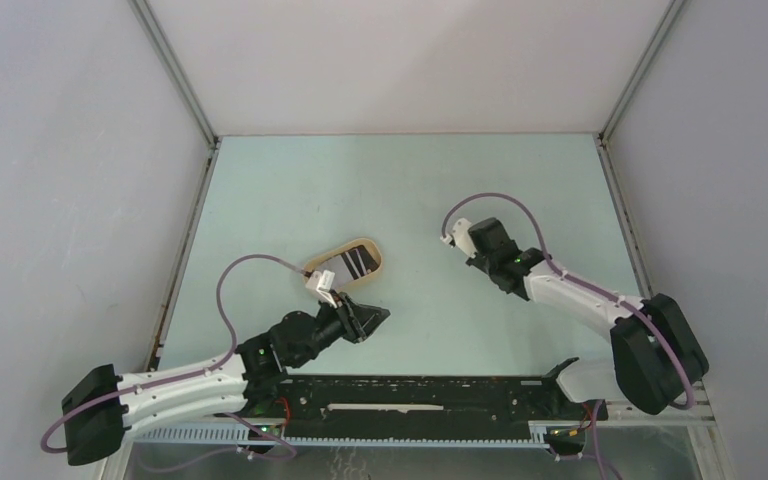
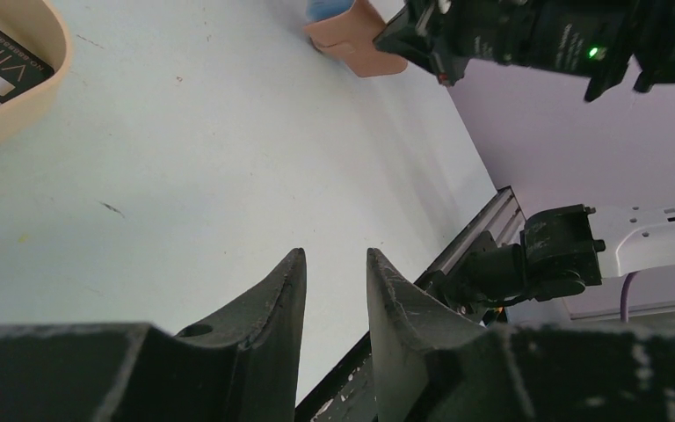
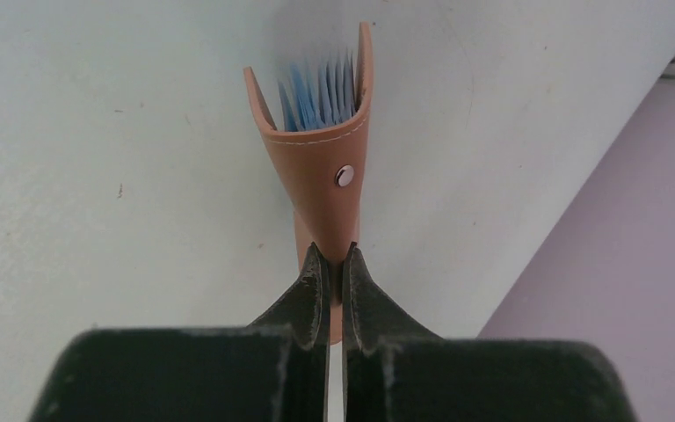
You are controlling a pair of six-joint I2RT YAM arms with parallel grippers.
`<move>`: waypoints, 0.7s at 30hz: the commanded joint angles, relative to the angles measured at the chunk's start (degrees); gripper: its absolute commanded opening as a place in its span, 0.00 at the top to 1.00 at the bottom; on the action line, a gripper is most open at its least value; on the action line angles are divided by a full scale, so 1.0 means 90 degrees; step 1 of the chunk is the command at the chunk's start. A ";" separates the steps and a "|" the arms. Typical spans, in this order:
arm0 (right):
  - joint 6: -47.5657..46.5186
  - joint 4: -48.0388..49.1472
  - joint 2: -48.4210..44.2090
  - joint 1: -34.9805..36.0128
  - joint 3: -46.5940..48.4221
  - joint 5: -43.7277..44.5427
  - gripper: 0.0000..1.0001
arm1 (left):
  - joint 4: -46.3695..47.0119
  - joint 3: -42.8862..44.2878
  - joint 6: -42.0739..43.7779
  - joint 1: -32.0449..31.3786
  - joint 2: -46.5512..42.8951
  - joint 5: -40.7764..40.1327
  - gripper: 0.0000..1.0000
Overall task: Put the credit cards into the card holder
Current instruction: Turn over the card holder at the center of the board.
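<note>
Two-finger right end effector [image 3: 334, 257] | arm [image 1: 580, 292] outstretched; clamps card holder [image 3: 321, 171]

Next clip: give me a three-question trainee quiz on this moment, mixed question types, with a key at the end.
1. True or false: the left gripper holds a card between its fingers.
2. Pick one: the right gripper is shut on A) a loose card, B) the card holder, C) nothing.
3. Fill in: the credit cards lie in the tan oval ____.

Key
1. False: its jaws stand apart with nothing between them.
2. B: it pinches the narrow end of the leather, and the blue pockets fan open at the far end.
3. tray
</note>
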 commanded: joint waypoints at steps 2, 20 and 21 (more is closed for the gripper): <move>-0.0267 0.0704 0.0123 0.0775 -0.0137 0.0948 0.93 | 0.0215 -0.0142 0.0117 -0.0054 -0.0086 -0.0135 0.63; 0.0255 -0.2527 -0.1288 -0.0374 0.0784 -0.5379 0.35 | 0.0279 0.0181 0.0789 -0.0045 -0.0177 0.0351 0.60; 0.0305 -0.2501 -0.1404 -0.0609 0.0802 -0.5586 0.36 | 0.0378 0.0224 0.0844 -0.0048 -0.0063 0.0424 0.60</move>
